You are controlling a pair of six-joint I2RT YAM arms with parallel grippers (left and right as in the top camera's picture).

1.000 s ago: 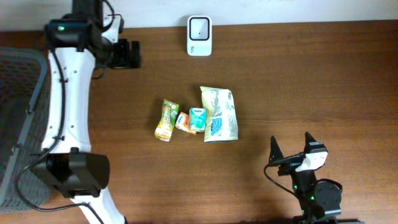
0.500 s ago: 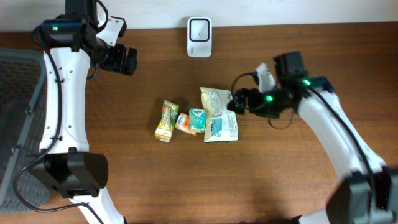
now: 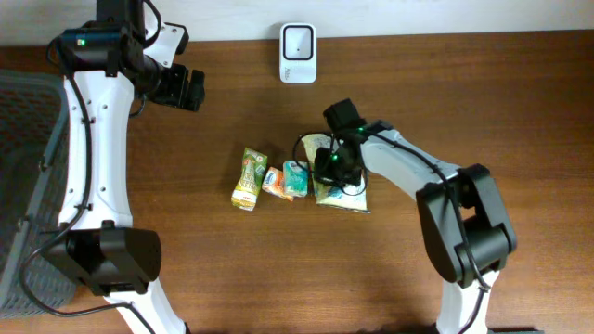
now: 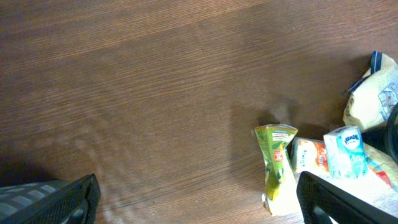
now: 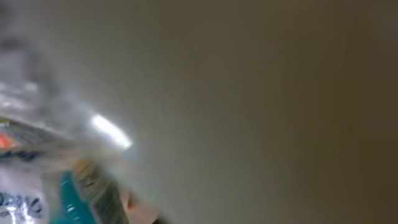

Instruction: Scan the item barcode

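Note:
Mid-table lies a row of items: a green pouch (image 3: pixel 248 178), an orange packet (image 3: pixel 273 182), a teal carton (image 3: pixel 294 178) and a white snack bag (image 3: pixel 345 193). My right gripper (image 3: pixel 332 165) is pressed down on the bag's left part and shut on its film. The right wrist view is blurred, with only smeared packaging (image 5: pixel 37 155) close to the lens. A white barcode scanner (image 3: pixel 297 42) stands at the table's far edge. My left gripper (image 3: pixel 186 88) hangs open at the upper left, nothing in it. In its wrist view the gripper (image 4: pixel 199 205) is above bare wood, left of the green pouch (image 4: pixel 277 158).
A grey mesh basket (image 3: pixel 28 167) stands off the table's left side. The left arm's white link runs down the left of the overhead view. The wooden table (image 3: pixel 483 111) stretches right of the items, with the right arm reaching across it from the front.
My right arm swung from the front edge to the snack bag, dropped onto it and shut. The bag has shifted and crumpled a little. The left arm barely moved.

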